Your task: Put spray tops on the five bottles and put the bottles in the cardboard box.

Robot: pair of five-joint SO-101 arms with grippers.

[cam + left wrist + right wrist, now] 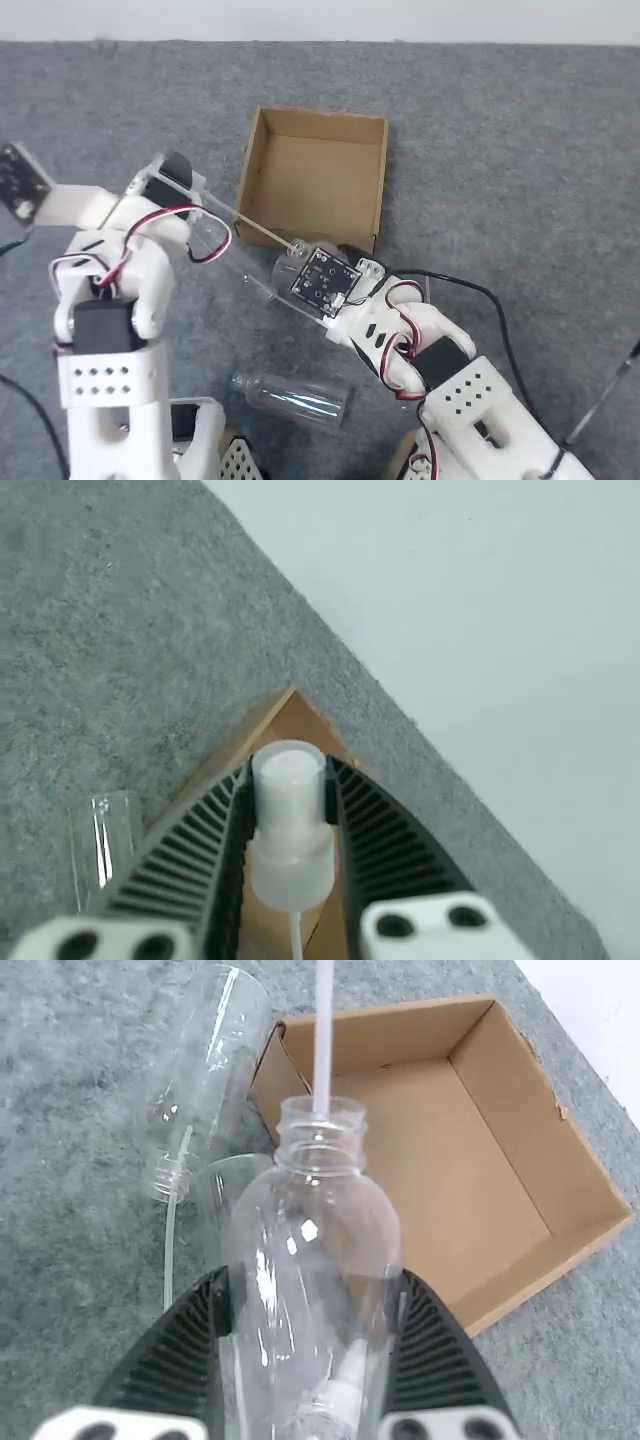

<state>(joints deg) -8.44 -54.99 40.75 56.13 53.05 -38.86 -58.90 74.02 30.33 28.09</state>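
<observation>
My left gripper [290, 770] is shut on a white spray top [290, 825], held in the air beside the cardboard box [318, 115]. Its long thin tube [250, 225] slants down into the open neck of a clear bottle [310, 1250]. My right gripper [310, 1282] is shut on that bottle's body, with the neck pointing toward the box [440, 1150]. In the high view the left gripper [185, 190] sits left of the box and the right gripper [287, 272] just below its near wall.
Two more clear bottles without tops [200, 1070] [195, 1220] lie on the grey carpet between the arms. Another bare bottle [292, 397] lies near the arm bases. The box stands open. A white wall borders the carpet at the back.
</observation>
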